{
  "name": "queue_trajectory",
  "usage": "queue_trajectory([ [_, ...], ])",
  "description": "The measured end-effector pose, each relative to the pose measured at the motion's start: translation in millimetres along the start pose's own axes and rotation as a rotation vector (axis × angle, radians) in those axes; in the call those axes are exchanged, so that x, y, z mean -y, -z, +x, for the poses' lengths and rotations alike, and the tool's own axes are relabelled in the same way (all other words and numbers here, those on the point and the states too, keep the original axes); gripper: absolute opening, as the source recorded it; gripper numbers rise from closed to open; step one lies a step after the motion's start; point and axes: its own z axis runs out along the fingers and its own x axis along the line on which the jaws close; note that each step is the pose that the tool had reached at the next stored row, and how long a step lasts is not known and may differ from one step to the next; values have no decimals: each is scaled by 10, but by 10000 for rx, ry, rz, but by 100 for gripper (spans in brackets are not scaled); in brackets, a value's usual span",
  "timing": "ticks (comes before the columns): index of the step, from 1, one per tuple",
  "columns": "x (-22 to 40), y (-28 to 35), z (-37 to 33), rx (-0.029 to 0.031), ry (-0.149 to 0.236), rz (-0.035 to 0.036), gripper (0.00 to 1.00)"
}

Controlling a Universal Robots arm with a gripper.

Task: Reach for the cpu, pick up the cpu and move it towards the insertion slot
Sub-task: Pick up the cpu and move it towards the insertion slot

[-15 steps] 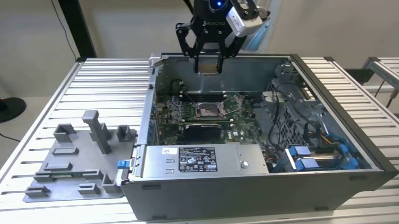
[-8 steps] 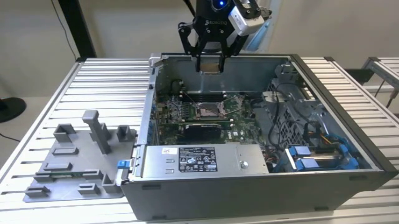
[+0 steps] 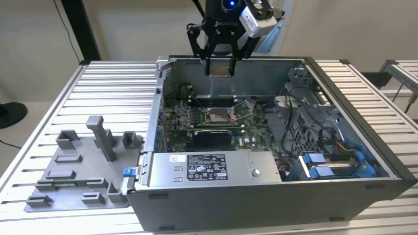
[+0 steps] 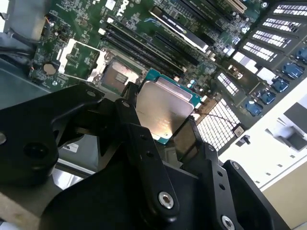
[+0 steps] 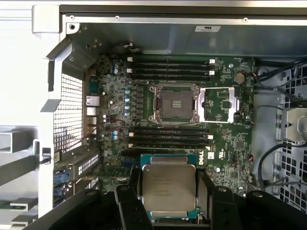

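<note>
In the exterior view the gripper (image 3: 220,70) hangs above the open computer case (image 3: 339,93), clamped on the cpu (image 3: 220,71), with the insertion slot (image 3: 217,115) below at six o'clock. In both wrist views the cpu (image 5: 169,188) sits flat between the fingers (image 5: 125,203), probably to meet the insertion slot (image 5: 173,102) squarely at twelve o'clock in the first and ten o'clock in the second; memory slots (image 5: 170,139) lie between, beneath the path.

The cpu (image 5: 169,188) is showing a brushed, silvery metal top that is catching a dull sheen, edged in teal. The pincer (image 5: 168,201) gripping it is looking like matt black metal with shiny screw heads. The insertion slot (image 5: 173,102) is gleaming with a bare metal frame, ringed by green circuit board (image 5: 225,148). The tabletop (image 3: 111,93) is showing ribbed, pale metal.
</note>
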Motion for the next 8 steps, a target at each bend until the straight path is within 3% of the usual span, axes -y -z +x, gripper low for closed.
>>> queue_trajectory([
  [5, -2, 0, -4, 0, 1, 0, 0],
  [8, -19, -10, -48, 0, -3, 0, 0],
])
